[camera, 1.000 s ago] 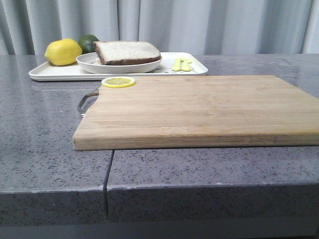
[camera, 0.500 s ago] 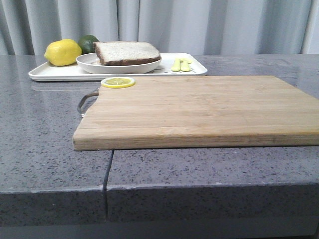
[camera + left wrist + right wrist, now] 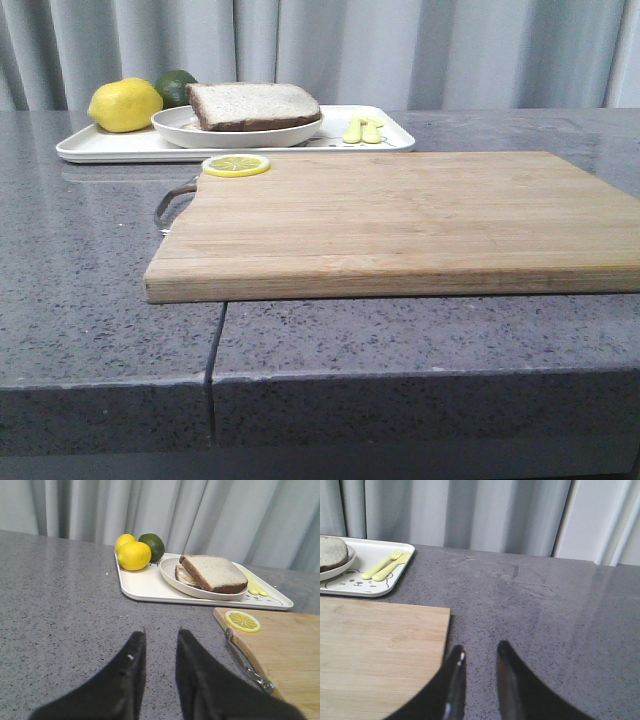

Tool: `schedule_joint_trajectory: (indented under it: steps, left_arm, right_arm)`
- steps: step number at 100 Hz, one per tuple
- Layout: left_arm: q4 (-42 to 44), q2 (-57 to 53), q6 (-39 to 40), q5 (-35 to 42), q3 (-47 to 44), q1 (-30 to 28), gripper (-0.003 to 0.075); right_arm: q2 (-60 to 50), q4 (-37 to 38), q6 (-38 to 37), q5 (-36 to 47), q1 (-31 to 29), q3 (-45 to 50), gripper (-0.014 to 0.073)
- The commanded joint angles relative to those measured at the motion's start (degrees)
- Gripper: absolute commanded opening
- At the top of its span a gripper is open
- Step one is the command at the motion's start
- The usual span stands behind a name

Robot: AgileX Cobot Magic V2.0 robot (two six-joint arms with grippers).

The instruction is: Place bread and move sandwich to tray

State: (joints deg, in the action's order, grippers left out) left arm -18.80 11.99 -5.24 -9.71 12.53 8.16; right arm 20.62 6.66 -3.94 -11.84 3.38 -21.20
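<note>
We see the sandwich [image 3: 254,106] resting on the tray [image 3: 100,147] at the table's far left, barely shifted since a second ago; both end effectors [image 3: 159,642] [image 3: 479,652] narrow, empty, so task looks finished

Sandwich [image 3: 254,105] on plate [image 3: 237,131], on tray [image 3: 110,147]

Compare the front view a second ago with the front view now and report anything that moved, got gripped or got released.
Nothing visibly changed. The thick brown-crusted bread slice tops the sandwich on the shallow round white plate, which sits on the flat white rectangular tray beside the yellow lemon and green lime. The lemon slice lies on the wooden cutting board as before. No gripper enters the front view.
</note>
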Motion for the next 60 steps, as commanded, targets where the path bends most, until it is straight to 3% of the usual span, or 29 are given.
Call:
schedule_joint_trajectory:
  steps: [1,7,60]
  left_arm:
    - [-0.26,0.37,-0.04,4.59,1.70,0.47,0.0010]
    - [-0.26,0.37,-0.04,4.59,1.70,0.47,-0.0018]
    - [-0.26,0.37,-0.04,4.59,1.70,0.47,-0.0020]
  right_arm:
    - [0.33,0.40,0.18,4.60,-0.28,-1.51,0.0001]
    - [0.33,0.40,0.18,4.84,-0.28,-1.51,-0.0072]
    - [0.33,0.40,0.18,4.91,-0.28,-1.51,-0.0067]
